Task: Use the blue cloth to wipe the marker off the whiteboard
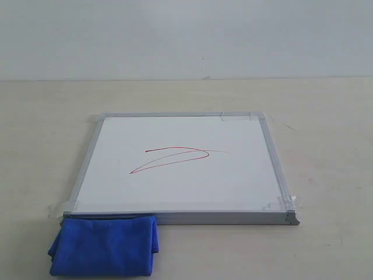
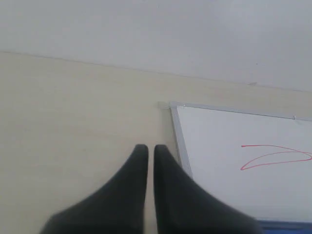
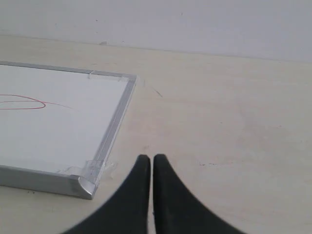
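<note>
The whiteboard (image 1: 180,192) lies flat on the table, its silver frame taped at the corners. A thin red marker line (image 1: 172,157) loops across its middle. The folded blue cloth (image 1: 105,245) rests at the board's near left corner, touching the frame. Neither gripper shows in the exterior view. In the left wrist view, my left gripper (image 2: 147,148) hangs shut and empty over bare table beside the whiteboard (image 2: 234,190), with the marker line (image 2: 273,156) and a sliver of the cloth (image 2: 287,225) in sight. My right gripper (image 3: 147,158) is shut and empty beside the whiteboard (image 3: 58,131) near a taped corner; the marker line (image 3: 24,103) shows.
The pale wooden table (image 1: 326,128) stretches around the board on all sides and ends at a plain light wall (image 1: 186,35) behind. Clear tape (image 3: 95,168) curls up at the board's corner near my right gripper.
</note>
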You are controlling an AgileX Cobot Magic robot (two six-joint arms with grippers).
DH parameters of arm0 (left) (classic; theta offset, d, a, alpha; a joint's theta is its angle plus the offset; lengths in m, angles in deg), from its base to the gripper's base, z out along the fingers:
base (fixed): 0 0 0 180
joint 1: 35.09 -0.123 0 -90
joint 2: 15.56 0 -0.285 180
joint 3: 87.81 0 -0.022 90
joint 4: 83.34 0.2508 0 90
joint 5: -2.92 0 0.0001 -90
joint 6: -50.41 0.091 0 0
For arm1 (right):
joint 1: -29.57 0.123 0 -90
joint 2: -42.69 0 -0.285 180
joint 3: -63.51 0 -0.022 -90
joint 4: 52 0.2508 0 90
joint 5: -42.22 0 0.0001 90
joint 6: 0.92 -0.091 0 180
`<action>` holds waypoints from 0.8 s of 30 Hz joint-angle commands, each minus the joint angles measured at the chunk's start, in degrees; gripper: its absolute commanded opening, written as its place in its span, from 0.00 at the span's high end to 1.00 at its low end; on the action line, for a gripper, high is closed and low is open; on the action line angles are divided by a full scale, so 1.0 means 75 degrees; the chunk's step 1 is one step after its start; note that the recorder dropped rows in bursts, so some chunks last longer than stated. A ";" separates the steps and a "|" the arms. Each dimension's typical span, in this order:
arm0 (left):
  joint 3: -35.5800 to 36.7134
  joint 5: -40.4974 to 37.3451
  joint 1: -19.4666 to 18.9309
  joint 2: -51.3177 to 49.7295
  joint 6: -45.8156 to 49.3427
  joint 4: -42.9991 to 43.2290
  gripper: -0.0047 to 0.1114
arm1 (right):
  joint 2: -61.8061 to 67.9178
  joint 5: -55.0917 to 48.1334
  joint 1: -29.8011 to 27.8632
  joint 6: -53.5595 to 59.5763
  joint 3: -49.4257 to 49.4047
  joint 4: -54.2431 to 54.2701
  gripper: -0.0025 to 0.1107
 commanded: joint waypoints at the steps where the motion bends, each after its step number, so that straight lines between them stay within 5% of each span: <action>1: 0.0031 -0.0005 -0.0022 0.0020 0.0048 0.0019 0.92 | -0.0038 0.0022 -0.0031 0.0000 0.0006 0.0014 0.98; 24: 0.0031 -0.0005 -0.0022 0.0020 0.0048 0.0019 0.92 | -0.0038 0.1073 -0.0031 0.0184 0.0006 0.0011 0.98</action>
